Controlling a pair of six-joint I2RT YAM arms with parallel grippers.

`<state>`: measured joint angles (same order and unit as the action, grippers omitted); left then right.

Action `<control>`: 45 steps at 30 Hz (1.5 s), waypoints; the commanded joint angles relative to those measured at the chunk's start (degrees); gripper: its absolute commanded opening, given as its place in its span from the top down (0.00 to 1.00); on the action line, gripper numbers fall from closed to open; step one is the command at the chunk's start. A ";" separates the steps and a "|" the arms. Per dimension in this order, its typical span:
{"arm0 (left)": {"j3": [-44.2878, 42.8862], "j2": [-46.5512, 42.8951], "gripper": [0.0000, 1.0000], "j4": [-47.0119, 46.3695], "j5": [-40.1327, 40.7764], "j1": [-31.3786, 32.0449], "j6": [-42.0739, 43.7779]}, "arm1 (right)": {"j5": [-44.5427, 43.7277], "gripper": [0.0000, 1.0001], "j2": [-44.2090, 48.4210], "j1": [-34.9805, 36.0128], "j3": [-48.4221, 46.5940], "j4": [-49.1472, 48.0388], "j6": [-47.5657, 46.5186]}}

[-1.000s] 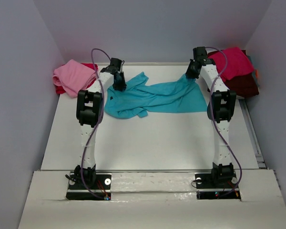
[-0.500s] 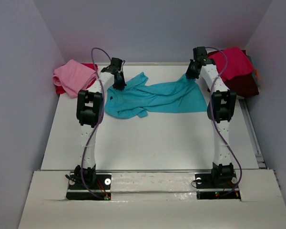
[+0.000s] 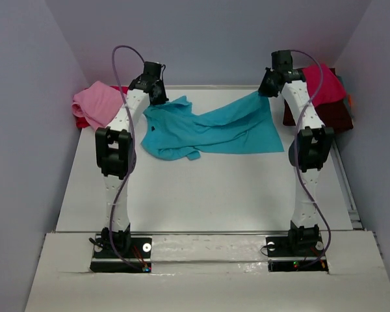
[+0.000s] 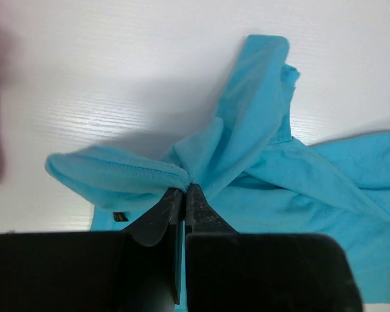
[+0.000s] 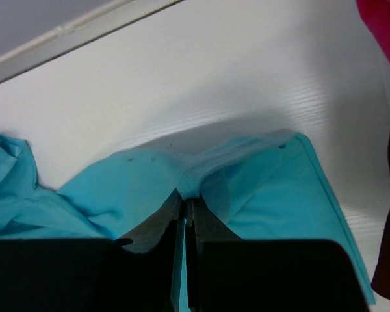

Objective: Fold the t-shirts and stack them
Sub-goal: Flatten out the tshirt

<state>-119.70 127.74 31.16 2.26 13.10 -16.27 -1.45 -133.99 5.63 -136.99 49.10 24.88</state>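
A turquoise t-shirt (image 3: 211,133) hangs stretched between both arms at the back of the table, its lower part resting on the surface. My left gripper (image 3: 161,99) is shut on its left top edge, the cloth (image 4: 234,149) bunched at the fingertips (image 4: 194,195). My right gripper (image 3: 265,91) is shut on the shirt's right top corner, the hem (image 5: 201,175) pinched between the fingertips (image 5: 192,207). A pink t-shirt (image 3: 99,104) lies on a red one (image 3: 82,121) at the back left. A crimson t-shirt (image 3: 320,84) lies on a dark maroon one (image 3: 330,117) at the back right.
The white table (image 3: 208,195) reaches from the shirt toward the arm bases (image 3: 120,250). Grey walls close in the back and both sides. A metal rail (image 3: 346,188) runs along the table's right edge.
Both arms have risen and lifted the turquoise shirt's top edge off the table. The left gripper has shut on the cloth and moved up and to the left.
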 commanded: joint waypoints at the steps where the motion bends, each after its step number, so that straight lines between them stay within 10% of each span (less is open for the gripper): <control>1: -1.68 -5.40 0.94 1.54 1.87 -0.01 1.59 | -0.21 0.93 5.50 -0.18 1.19 0.03 -0.98; 27: 1.83 -16.91 0.94 2.77 2.49 -2.38 -0.16 | -0.04 0.93 17.00 -0.18 4.18 6.97 -0.71; 45: 21.07 -47.55 0.94 3.04 2.31 -1.24 -2.53 | 4.88 0.93 43.63 -0.18 22.64 4.77 0.78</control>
<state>-102.83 90.28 35.68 4.12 10.96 -17.52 1.19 -97.60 5.63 -116.07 55.40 25.39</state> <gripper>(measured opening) 0.102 0.085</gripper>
